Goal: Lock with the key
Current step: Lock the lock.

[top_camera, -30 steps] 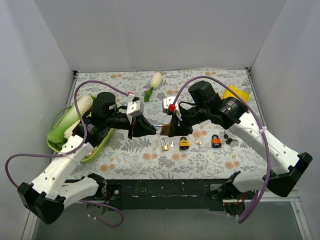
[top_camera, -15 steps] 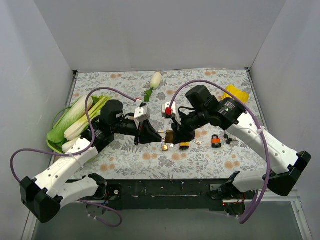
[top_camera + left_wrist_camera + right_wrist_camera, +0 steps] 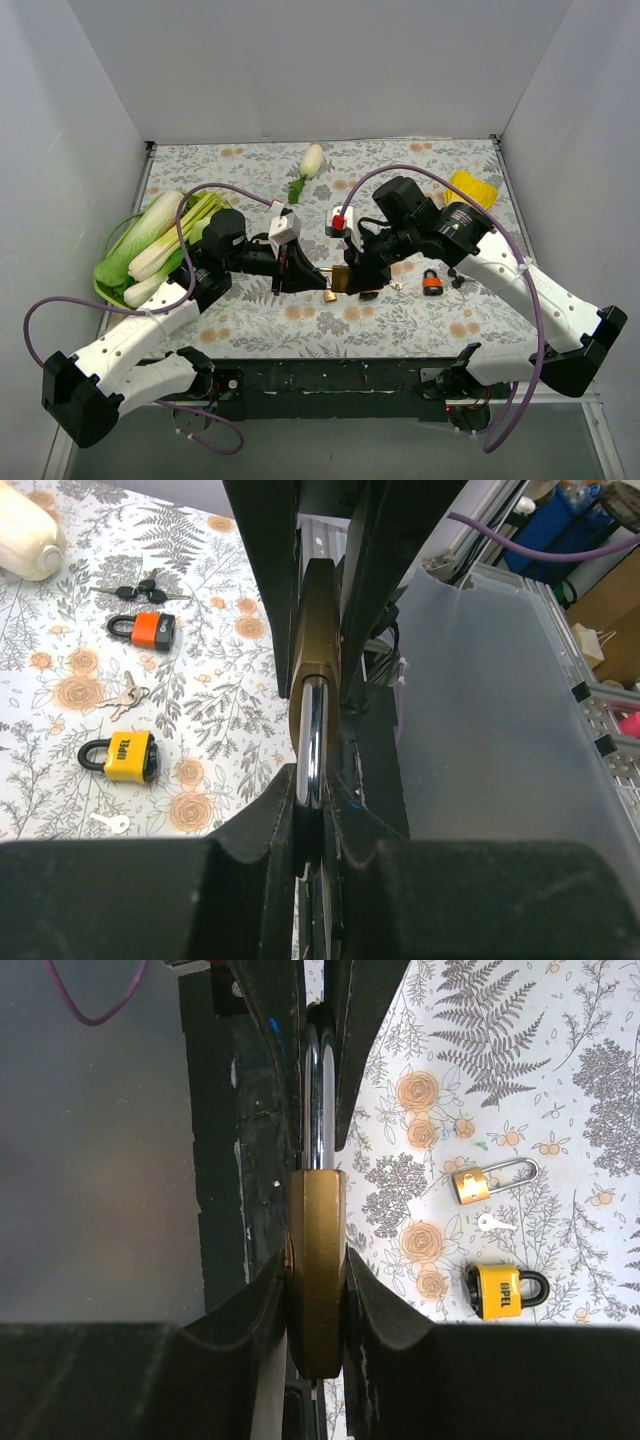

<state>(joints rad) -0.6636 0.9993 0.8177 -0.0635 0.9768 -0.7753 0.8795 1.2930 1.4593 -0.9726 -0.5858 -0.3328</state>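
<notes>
While braced for locking, brass padlock (image 3: 318, 620) spans both arms.
Left pincer (image 3: 312, 780) clenches shackle (image 3: 312, 725), 9 o'clock; right pincer (image 3: 317, 1270) clamps body (image 3: 317, 1215), 3 o'clock.

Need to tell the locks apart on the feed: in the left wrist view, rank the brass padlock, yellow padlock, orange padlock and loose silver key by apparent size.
1. brass padlock: largest, though being so near the camera inflates it.
2. yellow padlock and orange padlock: about alike, not ranked.
3. silver key: smallest.

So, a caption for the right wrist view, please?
Right jaws grip the body of the brass padlock; left jaws pinch its shackle.
</notes>
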